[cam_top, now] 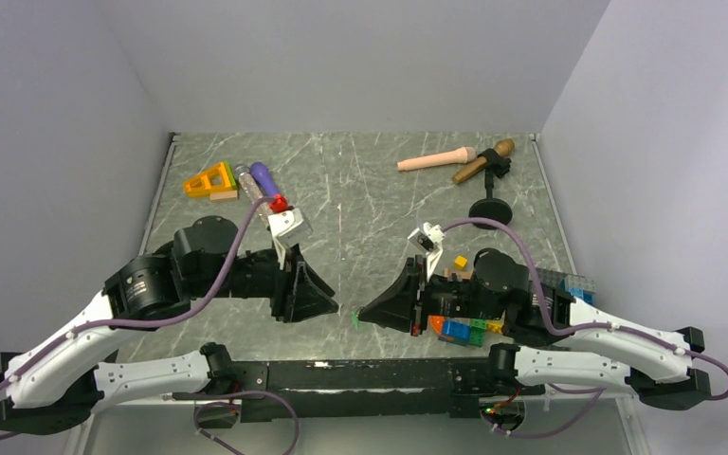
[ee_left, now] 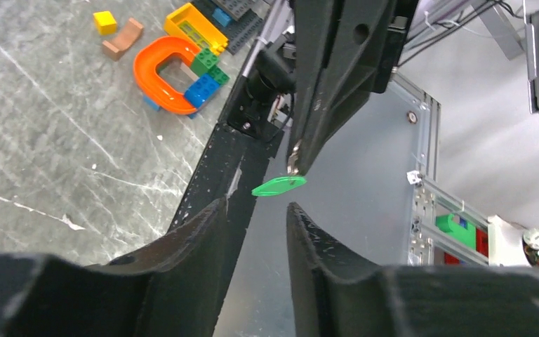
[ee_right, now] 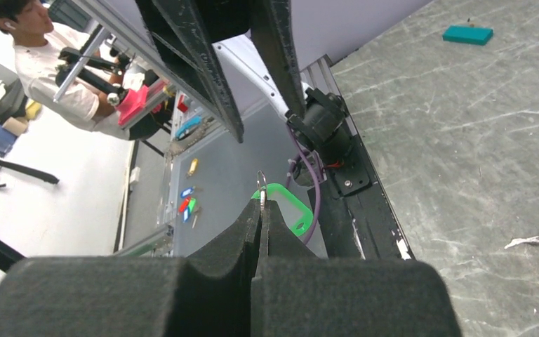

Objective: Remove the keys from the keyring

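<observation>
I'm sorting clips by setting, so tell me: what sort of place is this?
Probably a robotics lab test cell: a marbled table boxed in by plain white walls, aluminium framing at its near edge, and toy building blocks scattered as props.

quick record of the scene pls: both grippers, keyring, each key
left gripper: open, nothing between its fingers, tips facing the green key
right gripper: shut on the keyring
keyring: small metal ring, pinched at the right fingertips
green key: hangs from the keyring, held in the air between the two grippers
teal block: lying flat on the table, apart from both grippers
</observation>
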Available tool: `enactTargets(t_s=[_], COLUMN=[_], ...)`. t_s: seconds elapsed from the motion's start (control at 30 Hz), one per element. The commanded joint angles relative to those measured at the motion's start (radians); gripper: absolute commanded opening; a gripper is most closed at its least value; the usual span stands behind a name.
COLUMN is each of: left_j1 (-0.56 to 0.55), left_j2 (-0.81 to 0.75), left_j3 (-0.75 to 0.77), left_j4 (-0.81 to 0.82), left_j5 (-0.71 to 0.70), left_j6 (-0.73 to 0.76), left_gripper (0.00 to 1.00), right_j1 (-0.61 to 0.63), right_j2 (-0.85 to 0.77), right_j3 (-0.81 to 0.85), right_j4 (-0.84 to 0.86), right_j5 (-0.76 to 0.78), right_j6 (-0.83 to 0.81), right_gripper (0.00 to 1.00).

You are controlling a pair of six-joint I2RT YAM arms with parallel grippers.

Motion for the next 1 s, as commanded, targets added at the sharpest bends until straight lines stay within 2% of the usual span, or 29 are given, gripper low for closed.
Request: enactTargets(t_s=[0.0,0.13,0.67,0.87,0.97], left_j1=[-0.006,-0.006,-0.007,-0.007,-0.006], left_j2=[0.022,0.031,0.058,0.073,0.072], left_j3=[0.015,0.004,-0.04,-0.046,-0.051], left_j4=[0.078,0.089,0.119,0.126,0.13], left_j5=[0.1,0.098,0.124,0.135,0.138], left_j6=[0.002,-0.008,-0.023,-0.028,-0.032], left_gripper=[0.37,0.31,0.33,0.29,0.23], right_j1=[0.004,0.004,0.003,0.004,0.003], right_j2=[0.012,0.031,0.035,0.038,0.037], right_j3=[0.027,0.037,0.042,0.041,0.041], right_j4=[-0.013,-0.018,0.006,0.019,0.02], right_j5=[-0.018,-0.022,-0.023,-0.024,-0.02], right_j6=[-0.025,-0.033,-0.043,-0.043,-0.045], right_gripper=[0.0,0.0,0.0,0.0,0.0])
